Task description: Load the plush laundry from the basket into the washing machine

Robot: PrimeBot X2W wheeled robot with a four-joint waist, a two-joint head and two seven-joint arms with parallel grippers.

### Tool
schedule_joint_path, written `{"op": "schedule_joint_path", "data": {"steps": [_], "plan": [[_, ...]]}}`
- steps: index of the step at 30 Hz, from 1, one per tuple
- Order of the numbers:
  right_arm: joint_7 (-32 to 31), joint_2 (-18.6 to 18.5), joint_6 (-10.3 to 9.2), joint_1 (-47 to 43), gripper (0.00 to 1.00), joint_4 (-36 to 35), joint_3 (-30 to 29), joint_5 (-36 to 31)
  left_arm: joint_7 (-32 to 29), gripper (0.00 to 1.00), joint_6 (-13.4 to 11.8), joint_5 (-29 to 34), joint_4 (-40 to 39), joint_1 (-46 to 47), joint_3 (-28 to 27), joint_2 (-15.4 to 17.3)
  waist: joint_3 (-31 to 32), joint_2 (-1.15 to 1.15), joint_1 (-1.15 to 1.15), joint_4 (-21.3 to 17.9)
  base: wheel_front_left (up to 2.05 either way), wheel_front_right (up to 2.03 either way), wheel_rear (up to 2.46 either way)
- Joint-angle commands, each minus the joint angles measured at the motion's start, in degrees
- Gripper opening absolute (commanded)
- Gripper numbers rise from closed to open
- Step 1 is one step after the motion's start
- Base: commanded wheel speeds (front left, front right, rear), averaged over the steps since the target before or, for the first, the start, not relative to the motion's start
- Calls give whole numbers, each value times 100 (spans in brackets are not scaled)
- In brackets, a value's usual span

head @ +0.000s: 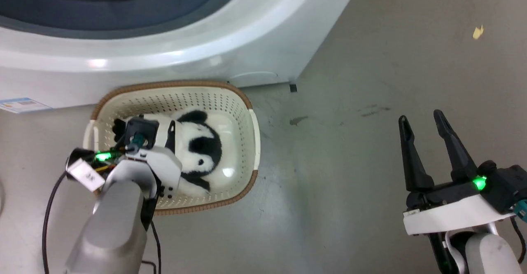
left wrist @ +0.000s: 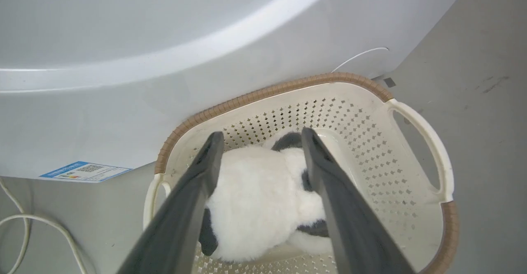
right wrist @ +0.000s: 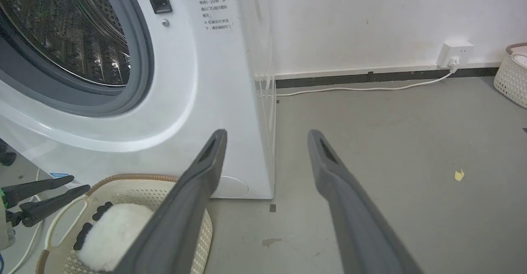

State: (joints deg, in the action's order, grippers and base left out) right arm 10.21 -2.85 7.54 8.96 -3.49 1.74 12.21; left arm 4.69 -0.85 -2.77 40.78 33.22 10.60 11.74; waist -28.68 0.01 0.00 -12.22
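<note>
One fluffy black-and-white plush laundry (head: pixel 200 147) lying inside cream perforated basket (head: pixel 214 97).

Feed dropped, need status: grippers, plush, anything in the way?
Left gripper open, above plush laundry in basket. Right gripper open, aside. Washing machine drum open; no obstruction seen.

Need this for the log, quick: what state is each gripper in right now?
Left gripper: open, fingers either side of the black-and-white plush toy in the basket, not gripping it.
Right gripper: open, empty.
</note>
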Motion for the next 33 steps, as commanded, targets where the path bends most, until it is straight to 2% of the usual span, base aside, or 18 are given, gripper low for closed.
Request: {"op": "schedule_joint_path", "data": {"steps": [1, 16, 29, 33], "plan": [[64, -2, -4, 143, 100, -26, 31, 89, -32, 100, 20, -1, 193, 266, 89, 48, -174, -1, 0, -86, 0, 0, 0], [243, -2, -5, 427, 100, 11, 252, 458, -530, 100, 157, 140, 1436, 1289, 661, 238, -1015, -1, 0, -388, 0, 0, 0], [387, -2, -5, 584, 100, 3, 413, 778, -1070, 100, 167, 282, 2452, 2019, 1125, 654, -1592, -1, 0, -669, 0, 0, 0], [447, -2, -5, 680, 100, -5, 463, 928, -1530, 100, 220, 330, 2851, 2373, 1319, 868, -1870, -1, 0, -780, 0, 0, 0]]}}
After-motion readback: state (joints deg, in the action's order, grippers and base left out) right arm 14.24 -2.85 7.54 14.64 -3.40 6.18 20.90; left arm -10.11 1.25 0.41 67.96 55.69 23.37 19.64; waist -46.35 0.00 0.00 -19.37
